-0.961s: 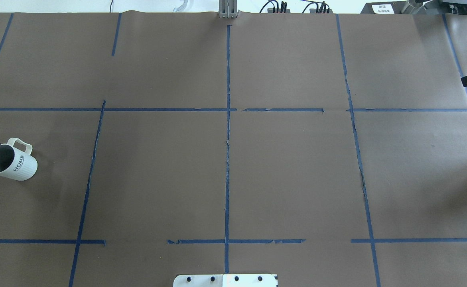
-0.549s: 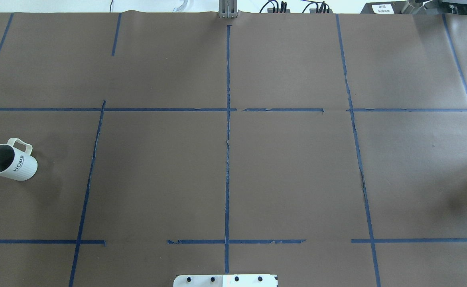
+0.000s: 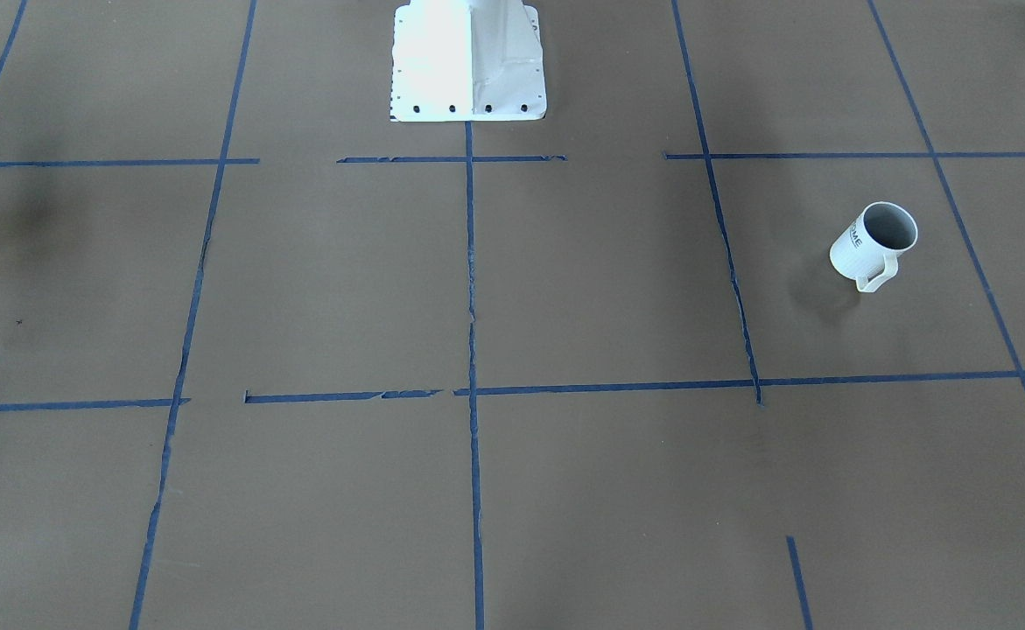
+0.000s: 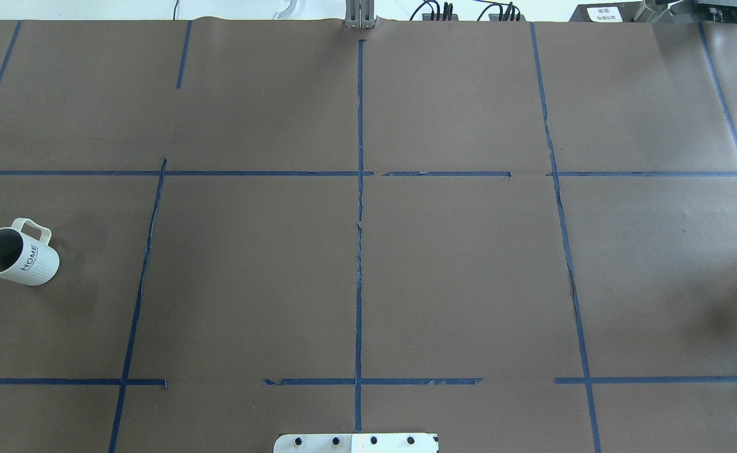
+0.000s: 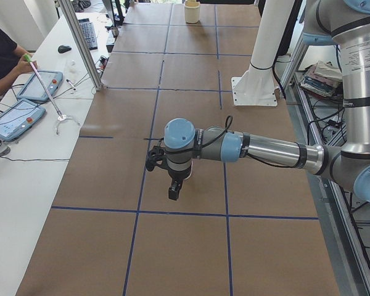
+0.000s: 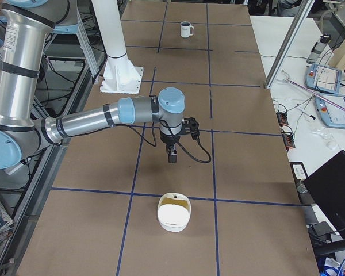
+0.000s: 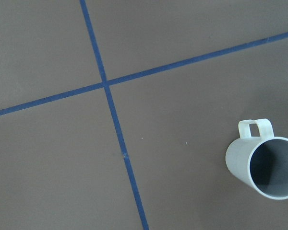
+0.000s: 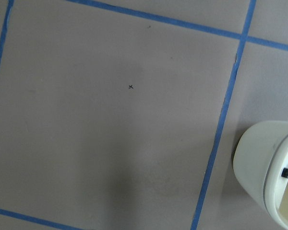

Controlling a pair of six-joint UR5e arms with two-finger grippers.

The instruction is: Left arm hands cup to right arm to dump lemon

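Found cup (image 4: 17, 252) standing upright on the surface (image 4: 456, 270), long axis vertical, mouth up. Sat well apart from the white base plate (image 4: 355, 442): far off to the robot's left of it and somewhat farther out. Handle pointed away from the base plate's edge of the surface, toward the operators' side. HOME lettering faced roughly back toward the base plate. Showed a grey inside to the left wrist view. Stood alone, touched by neither arm.

Picked up left arm (image 5: 265, 148) only in the left side view. Reached out over the surface on the robot's-left side of the base plate, left gripper (image 5: 174, 195) hanging tip-down above it. Could not tell whether its fingers were spread or pressed together.

Saw right arm (image 6: 92, 121) only in the right side view, stretched out on the other side of the base plate, right gripper (image 6: 172, 158) pointing down. Could not read finger state there either.

Noted a cream container (image 6: 173, 213) on the surface, farther from the base plate than the right gripper, yellowish inside. Couldn't make out its contents.
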